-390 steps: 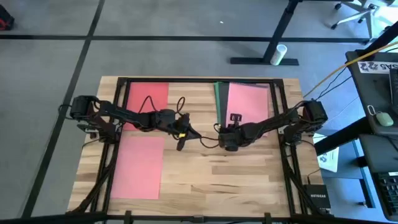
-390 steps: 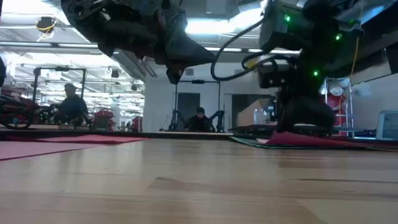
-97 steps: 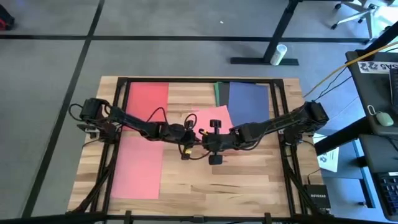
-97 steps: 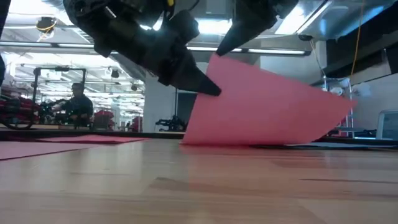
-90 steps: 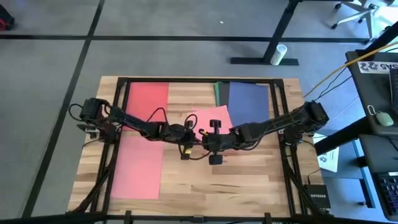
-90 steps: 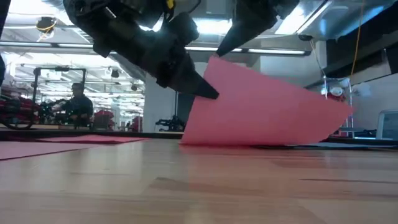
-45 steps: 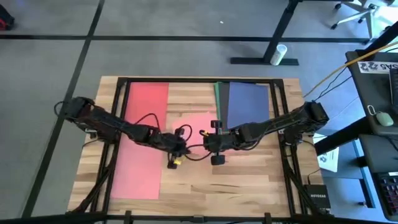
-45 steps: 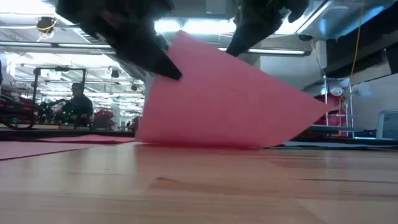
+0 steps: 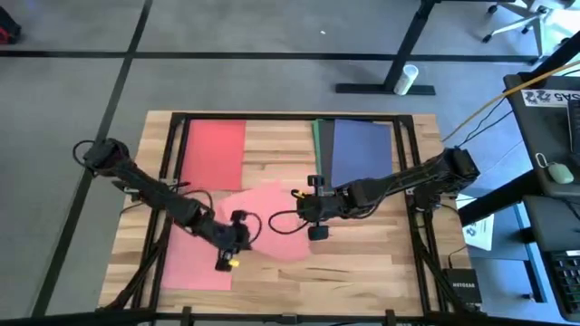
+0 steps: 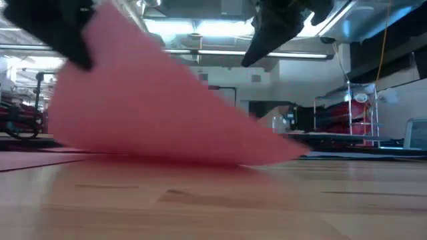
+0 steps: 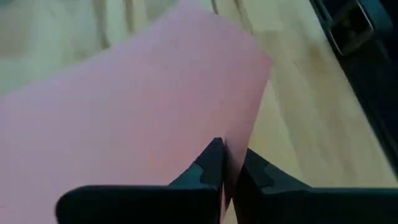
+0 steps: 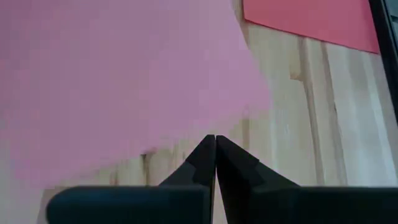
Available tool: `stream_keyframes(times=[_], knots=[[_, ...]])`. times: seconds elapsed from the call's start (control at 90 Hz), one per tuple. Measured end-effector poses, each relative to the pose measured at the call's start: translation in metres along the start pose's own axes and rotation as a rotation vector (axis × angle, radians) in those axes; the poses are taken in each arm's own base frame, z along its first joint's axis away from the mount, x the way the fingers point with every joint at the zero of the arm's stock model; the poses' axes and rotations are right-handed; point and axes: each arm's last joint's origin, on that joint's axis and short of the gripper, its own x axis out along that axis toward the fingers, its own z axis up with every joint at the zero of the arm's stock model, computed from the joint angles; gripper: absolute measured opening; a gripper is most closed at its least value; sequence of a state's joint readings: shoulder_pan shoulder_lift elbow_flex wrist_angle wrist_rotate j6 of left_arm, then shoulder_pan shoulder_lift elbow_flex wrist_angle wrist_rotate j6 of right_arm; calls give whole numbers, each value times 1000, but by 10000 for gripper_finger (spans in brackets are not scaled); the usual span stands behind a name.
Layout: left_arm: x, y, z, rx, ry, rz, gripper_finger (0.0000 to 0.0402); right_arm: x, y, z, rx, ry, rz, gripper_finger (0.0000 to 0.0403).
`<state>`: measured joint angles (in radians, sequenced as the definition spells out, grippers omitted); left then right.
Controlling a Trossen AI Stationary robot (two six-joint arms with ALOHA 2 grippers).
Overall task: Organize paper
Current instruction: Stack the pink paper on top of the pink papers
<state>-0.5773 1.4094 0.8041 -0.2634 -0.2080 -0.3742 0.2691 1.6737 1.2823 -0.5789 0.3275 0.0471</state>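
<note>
A pink sheet of paper (image 9: pixel 272 226) stands tilted at the table's middle, and my left gripper (image 9: pixel 241 226) is shut on it. My right gripper (image 9: pixel 294 215) hangs shut just right of the sheet, above it and clear of it in the low view (image 10: pixel 270 37). A red sheet (image 9: pixel 215 145) lies flat at the far left. Another pink sheet (image 9: pixel 192 263) lies flat at the near left. At the far right a blue sheet (image 9: pixel 361 149) lies on a black one, with a green one (image 9: pixel 316 136) beneath. My left gripper pinches one edge of the pink sheet (image 11: pixel 229 155) between its two fingers, a little way from a corner (image 11: pixel 266 59). That side is lifted high (image 10: pixel 93 27). The sheet slopes down toward the right, with its lower edge (image 10: pixel 200 160) on the table.
Black frame rails (image 9: pixel 168 208) run along the table's left, right and far sides. Bare wood (image 9: pixel 344 263) lies open at the near right. Beyond the table the low view shows a room with equipment.
My left gripper has gone toward the table's near left corner, pulling the pink sheet along by its raised edge. The sheet has come away from my right gripper, which has stayed in place. The sheet's lower edge has slid left along the table.
</note>
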Motion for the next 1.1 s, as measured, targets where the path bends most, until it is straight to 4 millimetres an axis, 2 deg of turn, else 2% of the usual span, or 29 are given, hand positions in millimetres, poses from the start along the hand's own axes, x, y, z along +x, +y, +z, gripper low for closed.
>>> stream_keyframes(times=[0.578, 0.867, 1.1], knots=[[-25, -60, -53, -178, 195, -32, 0, 0, 0, 0, 2, 0, 8, 0], [-38, -77, -77, -200, 394, -111, 0, 0, 1, 0, 4, 1, 26, 0], [-47, -78, -92, -162, 591, -142, 0, 0, 1, 0, 5, 0, 26, 0]])
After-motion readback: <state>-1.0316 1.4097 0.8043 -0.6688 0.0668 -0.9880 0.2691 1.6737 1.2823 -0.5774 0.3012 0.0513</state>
